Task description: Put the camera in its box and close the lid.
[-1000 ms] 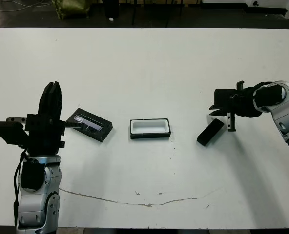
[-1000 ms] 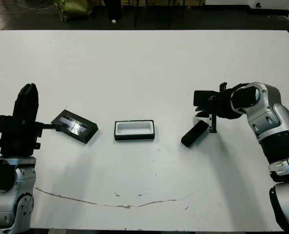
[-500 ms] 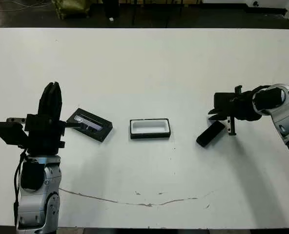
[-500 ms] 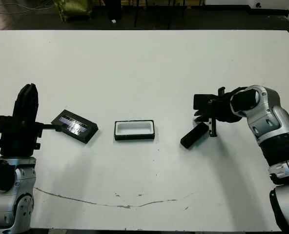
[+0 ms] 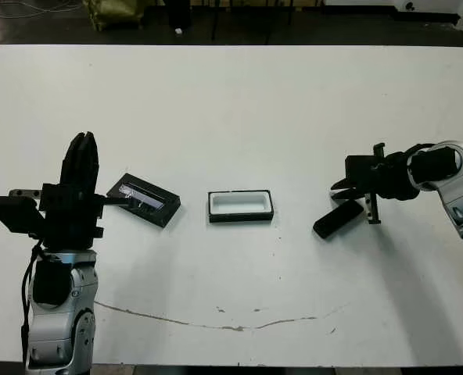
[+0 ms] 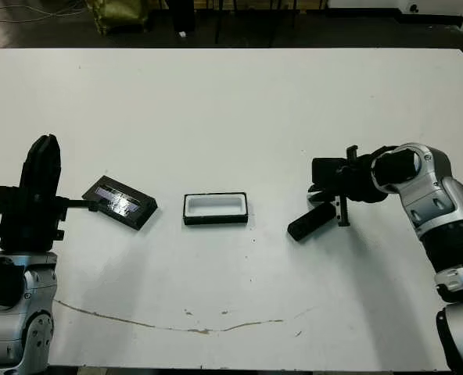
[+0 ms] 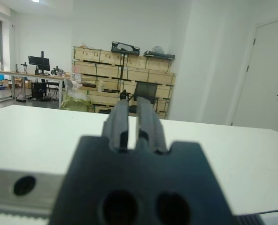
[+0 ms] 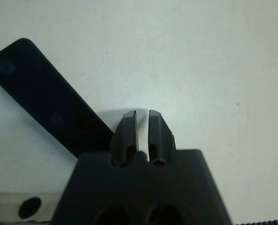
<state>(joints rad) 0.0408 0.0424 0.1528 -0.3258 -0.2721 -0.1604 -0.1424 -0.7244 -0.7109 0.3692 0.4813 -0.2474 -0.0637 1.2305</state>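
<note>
Right gripper [image 8: 142, 121] low over the table, fingers nearly together, holding nothing. Camera [image 8: 50, 101] lies flat just beside its tips, not between them. Box [image 5: 240, 206] well off toward the left arm; lid [image 5: 143, 199] by the left gripper [image 7: 133, 123], also nearly closed, empty. To grasp well: spread fingers, shift over the camera's narrow width, then close.

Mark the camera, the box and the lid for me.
camera [image 5: 338, 219], left eye view, middle of its black body.
box [image 5: 240, 204], left eye view, on the white lining.
lid [image 5: 144, 200], left eye view, on the silvery strip.
</note>
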